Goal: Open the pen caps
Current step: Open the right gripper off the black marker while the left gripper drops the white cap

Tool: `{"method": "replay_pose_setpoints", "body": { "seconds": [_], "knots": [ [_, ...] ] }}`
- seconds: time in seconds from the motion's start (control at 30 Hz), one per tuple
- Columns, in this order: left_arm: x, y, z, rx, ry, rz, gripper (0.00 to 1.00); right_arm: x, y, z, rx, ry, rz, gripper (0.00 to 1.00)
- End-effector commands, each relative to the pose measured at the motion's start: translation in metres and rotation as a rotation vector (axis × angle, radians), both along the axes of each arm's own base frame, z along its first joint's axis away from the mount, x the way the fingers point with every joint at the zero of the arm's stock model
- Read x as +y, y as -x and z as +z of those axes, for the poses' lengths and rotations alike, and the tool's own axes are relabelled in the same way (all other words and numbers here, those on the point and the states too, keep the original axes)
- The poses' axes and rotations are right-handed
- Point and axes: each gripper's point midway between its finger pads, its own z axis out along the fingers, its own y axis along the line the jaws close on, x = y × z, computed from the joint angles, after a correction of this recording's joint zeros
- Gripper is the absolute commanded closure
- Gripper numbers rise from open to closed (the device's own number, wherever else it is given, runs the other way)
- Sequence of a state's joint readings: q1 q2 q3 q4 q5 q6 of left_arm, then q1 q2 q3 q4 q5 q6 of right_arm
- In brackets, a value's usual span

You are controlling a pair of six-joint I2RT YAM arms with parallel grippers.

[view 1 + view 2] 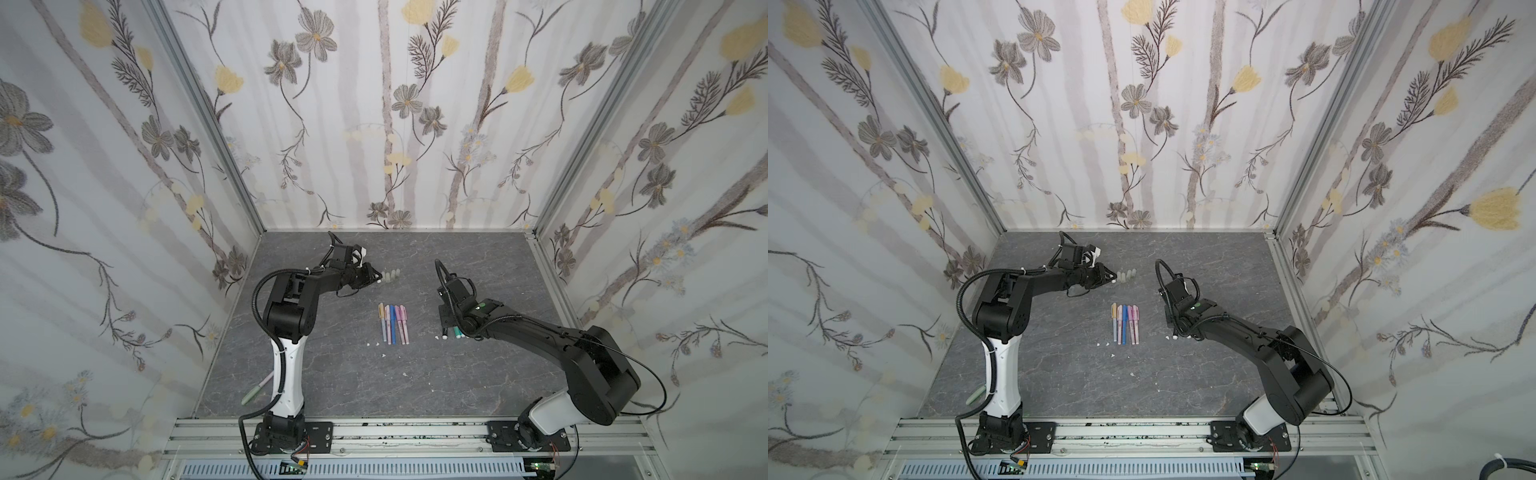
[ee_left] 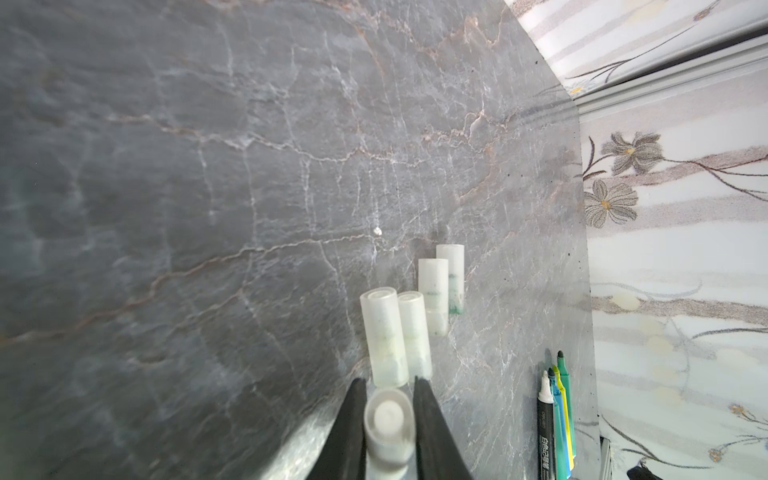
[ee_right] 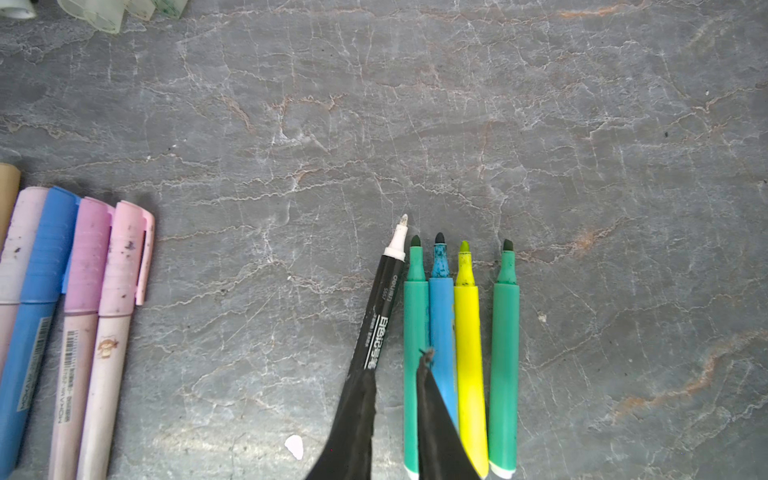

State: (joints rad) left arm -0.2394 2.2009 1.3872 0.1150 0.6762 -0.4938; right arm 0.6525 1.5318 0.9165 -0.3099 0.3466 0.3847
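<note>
My left gripper (image 2: 390,379) (image 1: 376,279) is at the back of the table, fingers pressed against both sides of a white pen cap (image 2: 388,419). Just beyond its tips lie several translucent white pen caps (image 2: 384,336) (image 1: 390,275) in a row. My right gripper (image 3: 397,365) (image 1: 444,322) hovers narrowly open over uncapped pens: a black-and-white one (image 3: 382,307) running under one finger, then green (image 3: 415,316), blue (image 3: 441,307), yellow (image 3: 467,332) and green (image 3: 505,332) markers. Thin pens (image 1: 392,324) (image 3: 120,291) in tan, pink, blue and purple lie mid-table with their caps on.
Tiny white specks (image 1: 384,356) dot the grey marble table (image 1: 332,374). A pale green pen (image 1: 257,392) lies beside the left arm's base at the table's left edge. Wallpapered walls close three sides; an aluminium rail (image 1: 415,432) runs along the front.
</note>
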Motion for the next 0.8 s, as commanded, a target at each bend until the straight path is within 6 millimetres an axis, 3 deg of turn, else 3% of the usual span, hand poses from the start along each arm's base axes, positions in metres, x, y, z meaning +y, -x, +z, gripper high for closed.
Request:
{"method": "replay_pose_setpoints", "body": {
  "seconds": [0.0,0.4,0.77],
  "knots": [
    [0.001,-0.002,-0.001,-0.01,-0.011,-0.008,0.79,0.002,-0.001,0.001,-0.006,-0.016,-0.007,0.8],
    [0.004,-0.003,0.001,-0.015,-0.026,0.011,0.73,0.01,0.003,-0.002,0.008,-0.05,0.016,0.79],
    [0.017,0.013,0.03,-0.054,-0.007,0.036,0.71,0.07,0.015,-0.015,0.066,-0.109,0.13,0.76]
  ]
}}
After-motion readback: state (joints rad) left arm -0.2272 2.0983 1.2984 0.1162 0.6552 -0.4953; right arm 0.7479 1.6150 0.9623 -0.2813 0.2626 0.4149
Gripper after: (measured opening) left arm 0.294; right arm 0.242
